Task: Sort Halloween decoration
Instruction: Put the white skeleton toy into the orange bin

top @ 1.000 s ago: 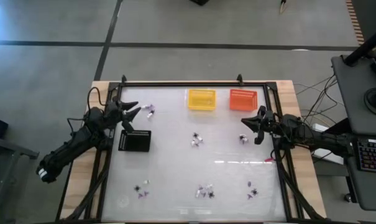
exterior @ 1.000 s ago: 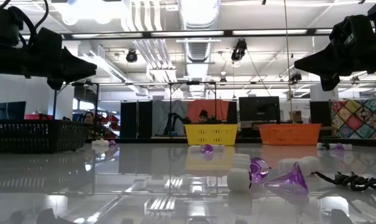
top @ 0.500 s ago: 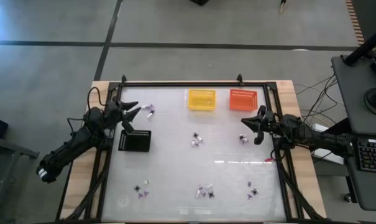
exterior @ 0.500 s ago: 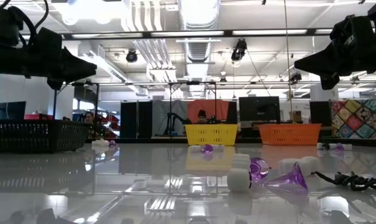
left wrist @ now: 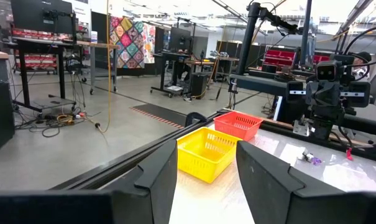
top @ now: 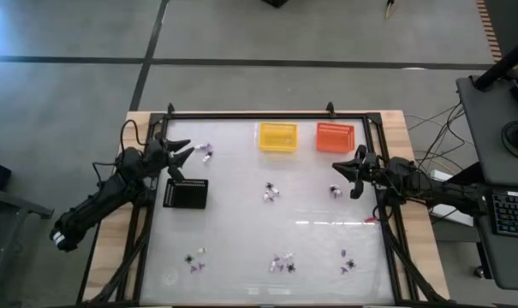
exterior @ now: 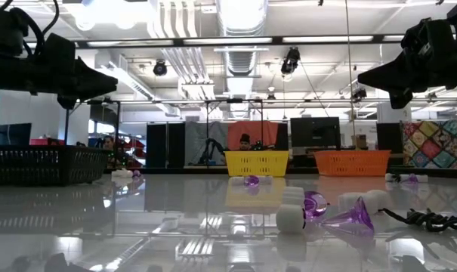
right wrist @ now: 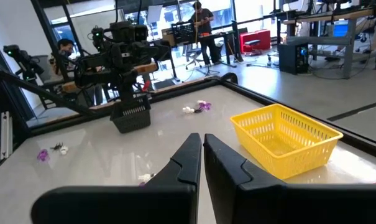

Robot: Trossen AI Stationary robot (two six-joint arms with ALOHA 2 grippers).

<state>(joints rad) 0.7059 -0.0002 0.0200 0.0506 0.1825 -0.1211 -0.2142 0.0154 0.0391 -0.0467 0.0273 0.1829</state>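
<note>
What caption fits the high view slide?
Both grippers, left open and right shut, hover over scattered trinkets and three baskets.

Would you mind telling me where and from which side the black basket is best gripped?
Probably by its rim: the black basket sits upright and open-topped on the table, so its thin mesh wall offers an edge for jaws coming straight down. The left gripper, jaws open, hovers just beyond it and is nearest, so the wall on that side suits best.

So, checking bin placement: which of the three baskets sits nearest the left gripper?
The black basket, just beside the left gripper; the yellow basket and orange basket stand along the table's far edge.
</note>
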